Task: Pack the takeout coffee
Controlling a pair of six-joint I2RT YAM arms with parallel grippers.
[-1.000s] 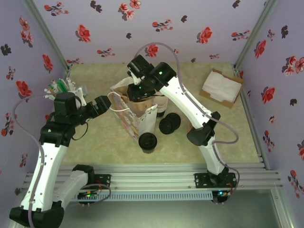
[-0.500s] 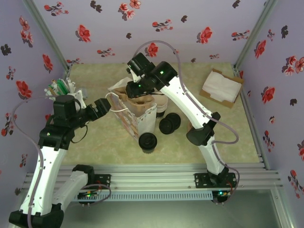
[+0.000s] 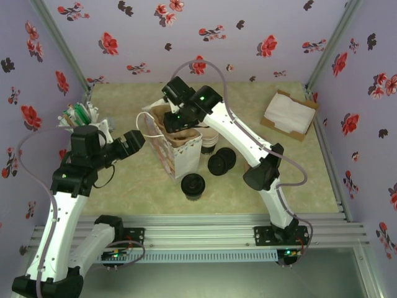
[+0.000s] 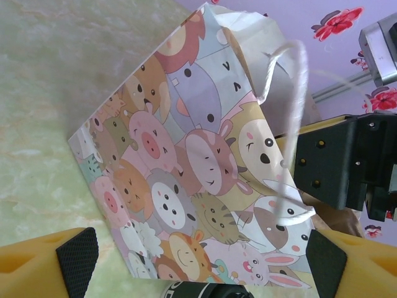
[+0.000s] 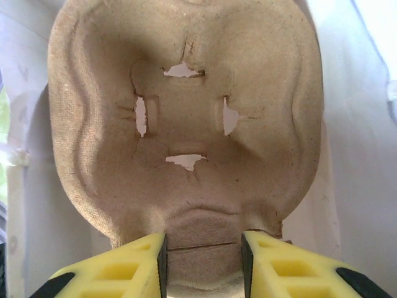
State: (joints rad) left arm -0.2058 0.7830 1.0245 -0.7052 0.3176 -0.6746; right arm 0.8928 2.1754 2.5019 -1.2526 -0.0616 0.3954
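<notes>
The takeout coffee (image 3: pixel 193 184), a black-lidded cup, stands on the table in front of a paper bag (image 3: pixel 181 155) printed with cartoon animals. My right gripper (image 3: pixel 177 121) is over the bag's open mouth, shut on the edge of a brown pulp cup carrier (image 3: pixel 180 133). In the right wrist view the yellow fingers (image 5: pixel 130 267) pinch the carrier (image 5: pixel 260 93) at its near tab, white bag wall behind it. My left gripper (image 3: pixel 136 140) is open beside the bag's left face. The left wrist view has the bag (image 4: pixel 186 161) between the black pads (image 4: pixel 77 261), apart from both.
A pile of loose black lids (image 3: pixel 221 161) and a stack of lidless cups (image 3: pixel 209 138) lie right of the bag. A box of white napkins (image 3: pixel 288 112) sits at the back right. A holder of straws (image 3: pixel 79 115) stands at the far left.
The right gripper has moved left and down with the carrier into the bag's mouth. The bag now stands more upright. The left gripper has barely shifted.
</notes>
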